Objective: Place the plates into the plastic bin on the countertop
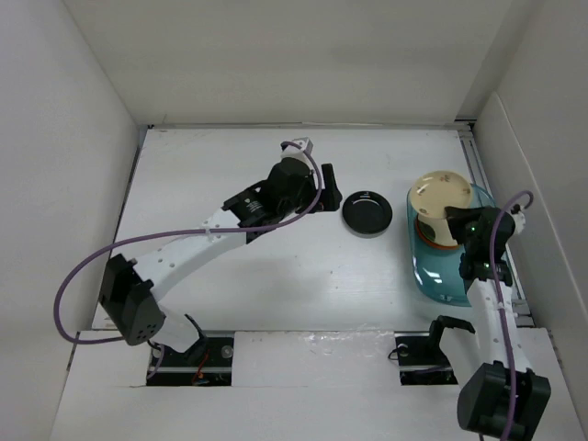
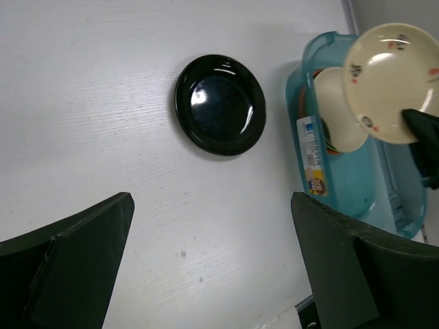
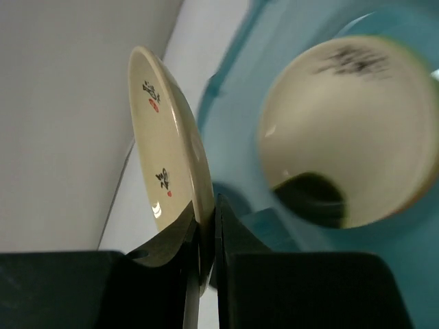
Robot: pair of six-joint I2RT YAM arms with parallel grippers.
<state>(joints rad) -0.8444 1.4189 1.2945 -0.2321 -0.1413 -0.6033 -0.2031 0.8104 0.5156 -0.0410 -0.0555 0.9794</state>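
Cream plate (image 3: 164, 137) w/ dark and red marks is pinched at its near rim by the right jaws, clenched on both faces of the rim. It hangs over the far end of the bin (image 1: 439, 280), clear of the contents, face turned mostly up in the overhead view. The bin is translucent teal and sits at the right side of the counter (image 1: 276, 285), close to the right wall. Inside it, far end, lies a pale plate (image 3: 343, 123) w/ dark marks near one edge; an orange plate (image 1: 430, 235) edge shows beneath in the overhead view.

Black plate (image 2: 221, 105), glossy, lies flat on the counter just left of the bin, not touching it. Left arm (image 1: 184, 253) reaches across to the ctr; left jaws are released, spread wide, nothing btw them, just left of the black plate and apart from it. Right arm (image 1: 491, 303) runs up along the bin's right side.
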